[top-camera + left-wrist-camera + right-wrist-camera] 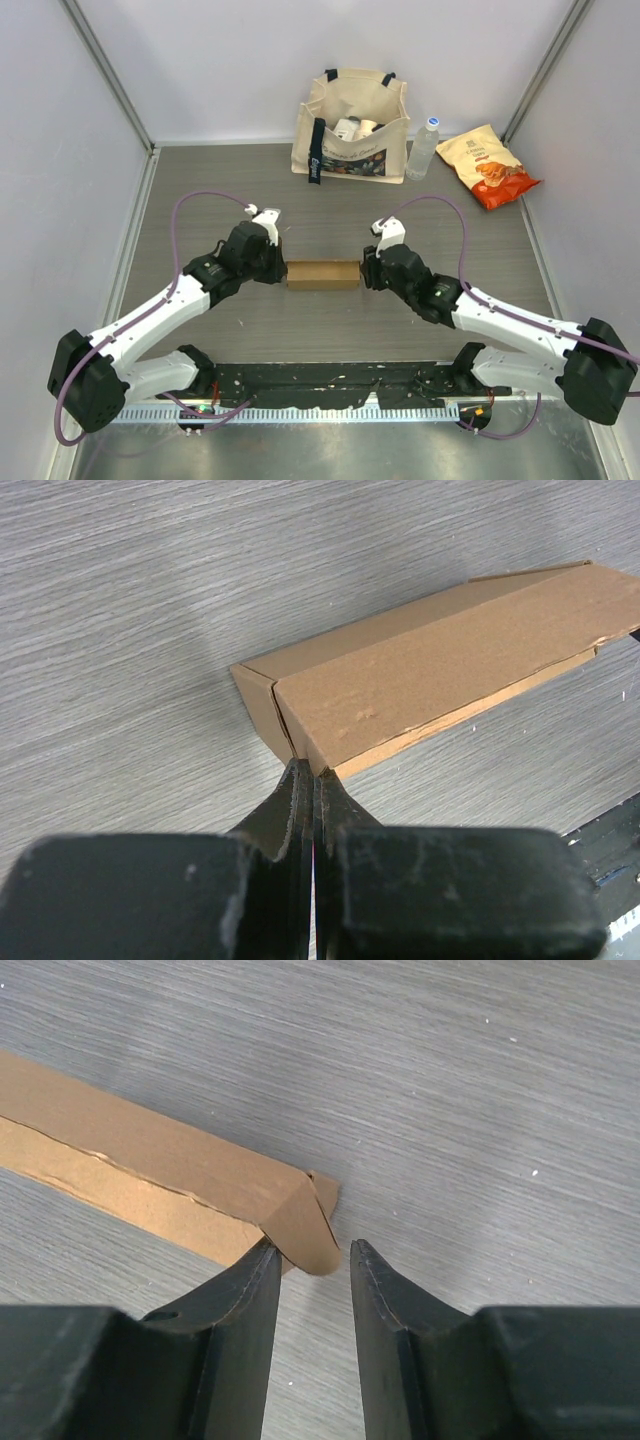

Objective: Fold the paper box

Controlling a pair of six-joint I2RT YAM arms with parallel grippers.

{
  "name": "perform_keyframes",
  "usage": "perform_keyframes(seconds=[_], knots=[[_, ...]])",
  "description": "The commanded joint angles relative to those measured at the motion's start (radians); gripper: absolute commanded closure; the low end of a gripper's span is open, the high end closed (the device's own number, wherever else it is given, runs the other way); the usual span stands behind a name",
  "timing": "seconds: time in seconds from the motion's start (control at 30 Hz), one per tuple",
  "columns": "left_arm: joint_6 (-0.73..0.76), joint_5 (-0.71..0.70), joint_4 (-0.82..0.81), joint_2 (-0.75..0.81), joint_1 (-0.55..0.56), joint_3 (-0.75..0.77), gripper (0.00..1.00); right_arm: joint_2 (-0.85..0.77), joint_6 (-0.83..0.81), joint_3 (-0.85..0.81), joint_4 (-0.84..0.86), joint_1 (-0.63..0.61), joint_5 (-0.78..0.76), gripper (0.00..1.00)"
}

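- The paper box (323, 274) is plain brown thin cardboard without print, folded into a long, narrow, closed shape.
- It is held up off the table in front of the tote bag (350, 125), well apart from it, with its long side parallel to the bag's front.
- At its right end a small flap curls outward, not pressed flat.

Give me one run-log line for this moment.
box: folded, held above table | left gripper: shut, tips at box corner | right gripper: open, at box's other end
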State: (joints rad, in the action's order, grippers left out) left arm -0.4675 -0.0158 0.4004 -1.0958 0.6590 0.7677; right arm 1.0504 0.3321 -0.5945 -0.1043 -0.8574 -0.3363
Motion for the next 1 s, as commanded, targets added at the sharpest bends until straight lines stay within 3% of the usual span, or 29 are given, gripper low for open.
perform_keyframes(seconds=[0.0,0.3,0.67,0.97], knots=[[0.003,-0.010,-0.048,-0.001,0.004,-0.001,1.00,0.022,-0.060,0.002,0.136,-0.006,-0.009,0.62],[0.003,-0.016,-0.055,-0.004,0.004,-0.010,1.00,0.034,-0.004,-0.031,0.066,-0.008,-0.014,0.98],[-0.010,-0.013,-0.066,-0.007,0.004,-0.015,1.00,0.095,0.290,-0.171,-0.101,-0.008,0.075,0.99],[-0.013,-0.016,-0.061,0.005,0.004,-0.021,1.00,0.111,0.349,-0.197,-0.150,-0.008,0.046,0.99]])
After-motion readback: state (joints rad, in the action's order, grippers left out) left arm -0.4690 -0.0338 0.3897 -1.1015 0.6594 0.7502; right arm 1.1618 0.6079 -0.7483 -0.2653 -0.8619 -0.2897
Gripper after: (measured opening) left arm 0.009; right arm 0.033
